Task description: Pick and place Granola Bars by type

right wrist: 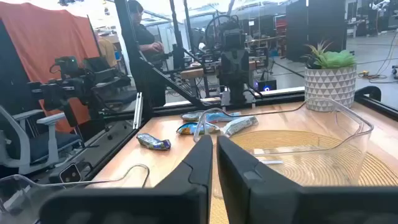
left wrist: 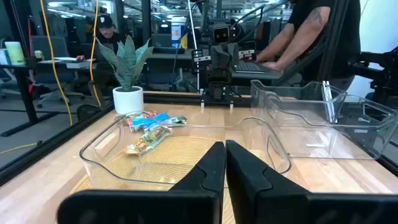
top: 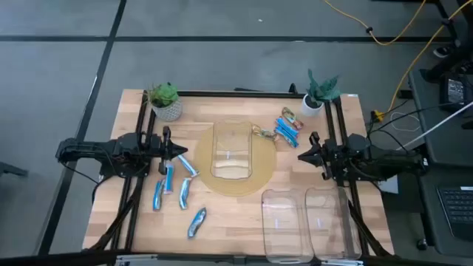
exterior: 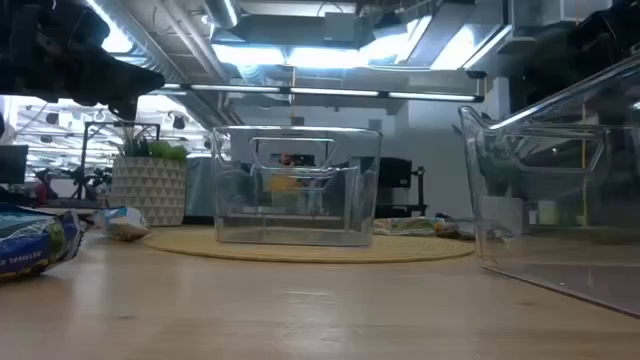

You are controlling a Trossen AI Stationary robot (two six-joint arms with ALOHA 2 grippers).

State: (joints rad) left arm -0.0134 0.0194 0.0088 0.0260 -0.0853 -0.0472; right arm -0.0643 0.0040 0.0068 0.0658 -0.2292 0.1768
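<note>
1. We see the left gripper [top: 183, 151] with its fingers pressed together and nothing between them, hanging at the table's left side and pointing toward the middle.
2. We see the right gripper [top: 301, 156] likewise closed and empty, at the right side, facing the left one across the table.
3. Just beside the left gripper, we find the blue-and-silver bars [top: 177, 185] scattered on the wooden table [top: 236, 222], one lying apart nearer the front edge.
4. The multicoloured bars [top: 287, 125] lie clustered near the small potted plant [top: 318, 92] at the back right.
5. Between the two grippers, a clear bin [top: 232, 151] stands on a round woven mat [top: 260, 174]; two more clear bins [top: 307, 222] sit side by side at the front right.
6. A second potted plant [top: 165, 100] stands at the back left.
</note>
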